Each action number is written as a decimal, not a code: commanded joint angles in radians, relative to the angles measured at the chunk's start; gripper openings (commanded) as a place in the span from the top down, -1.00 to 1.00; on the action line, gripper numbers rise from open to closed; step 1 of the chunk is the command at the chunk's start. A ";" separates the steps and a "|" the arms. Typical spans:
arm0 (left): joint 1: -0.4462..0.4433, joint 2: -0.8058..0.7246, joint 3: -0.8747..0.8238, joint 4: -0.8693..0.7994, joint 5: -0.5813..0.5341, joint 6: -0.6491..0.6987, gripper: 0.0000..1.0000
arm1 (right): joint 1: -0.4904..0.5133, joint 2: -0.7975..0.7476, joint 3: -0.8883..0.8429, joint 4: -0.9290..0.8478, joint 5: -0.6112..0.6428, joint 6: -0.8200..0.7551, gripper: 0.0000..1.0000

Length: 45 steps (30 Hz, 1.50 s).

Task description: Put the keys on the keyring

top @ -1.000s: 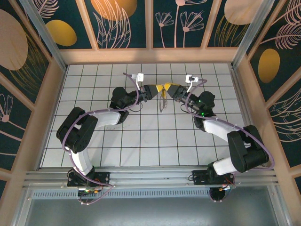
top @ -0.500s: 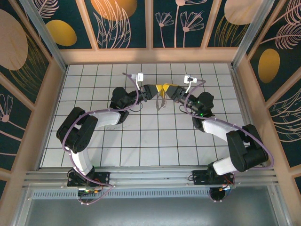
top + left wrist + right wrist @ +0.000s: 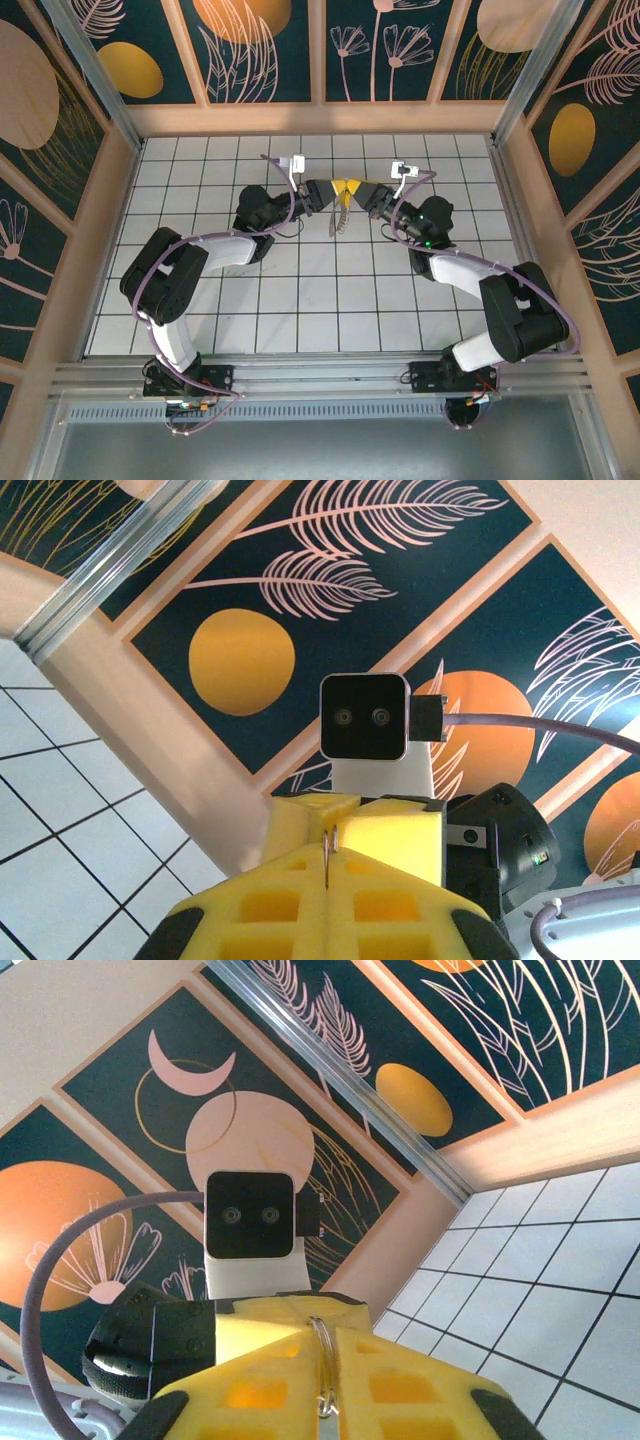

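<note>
Two grippers are meeting tip to tip above the far middle of the table [image 3: 300, 300], the left gripper [image 3: 334, 190] and right gripper [image 3: 359, 190] each clenching the thin keyring [image 3: 338, 214] dangling between them, while the keys are looking too small to count, so the job is looking unfinished.

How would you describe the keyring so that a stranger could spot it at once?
Start at the white tiled table; near its far edge the yellow-tipped left gripper and right gripper meet tip to tip. Pinched between them is the thin pale oval wire keyring, the only slender loop amid that blocky yellow plastic.
</note>
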 commanded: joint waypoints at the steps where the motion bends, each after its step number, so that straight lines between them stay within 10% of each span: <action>1: -0.009 -0.026 0.005 0.062 -0.009 -0.004 1.00 | 0.009 0.018 -0.006 0.051 -0.036 -0.009 0.92; 12: -0.009 -0.038 0.002 0.024 -0.021 0.030 1.00 | 0.004 0.038 0.022 0.012 -0.062 -0.032 1.00; 16: -0.009 -0.036 0.002 0.024 -0.019 0.031 1.00 | 0.004 0.049 0.027 0.012 -0.060 -0.027 0.74; 26: -0.009 -0.040 0.007 -0.010 -0.017 0.052 1.00 | -0.004 0.068 0.027 0.035 -0.075 -0.023 1.00; 32: 0.008 -0.084 0.014 -0.120 -0.048 0.142 0.39 | -0.057 0.062 0.039 0.021 -0.133 -0.026 1.00; 45: 0.105 -0.079 0.115 -0.329 0.095 0.268 0.17 | -0.105 0.068 0.149 -0.165 -0.291 -0.137 1.00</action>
